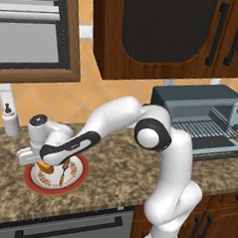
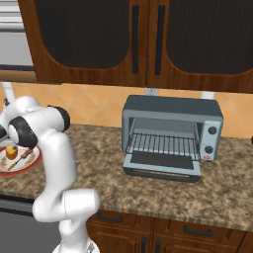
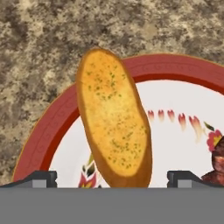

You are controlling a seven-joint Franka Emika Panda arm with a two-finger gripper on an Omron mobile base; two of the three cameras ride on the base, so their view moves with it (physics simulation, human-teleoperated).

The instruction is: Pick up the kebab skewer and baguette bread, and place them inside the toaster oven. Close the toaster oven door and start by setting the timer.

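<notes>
The baguette bread (image 3: 113, 131), a golden-orange loaf, lies on a white plate with a red rim (image 3: 52, 127). My gripper (image 3: 111, 178) hangs just above it, open, with one fingertip (image 3: 41, 177) on each side of the loaf's near end. A dark red chunk of the kebab skewer (image 3: 218, 162) shows at the right edge of the hand view. From the base, the skewer (image 1: 63, 171) lies beside the bread (image 1: 45, 167) under my hand (image 1: 47, 162). The grey-blue toaster oven (image 2: 168, 133) stands further right on the counter, its door (image 2: 163, 165) folded down flat, the wire rack bare.
The plate (image 1: 77, 181) sits near the counter's front edge at the left. A white soap bottle (image 1: 10, 122) stands behind it by the wall. Dark wood cabinets (image 2: 133, 39) hang above the oven. Granite counter (image 2: 99, 153) stretches between plate and oven.
</notes>
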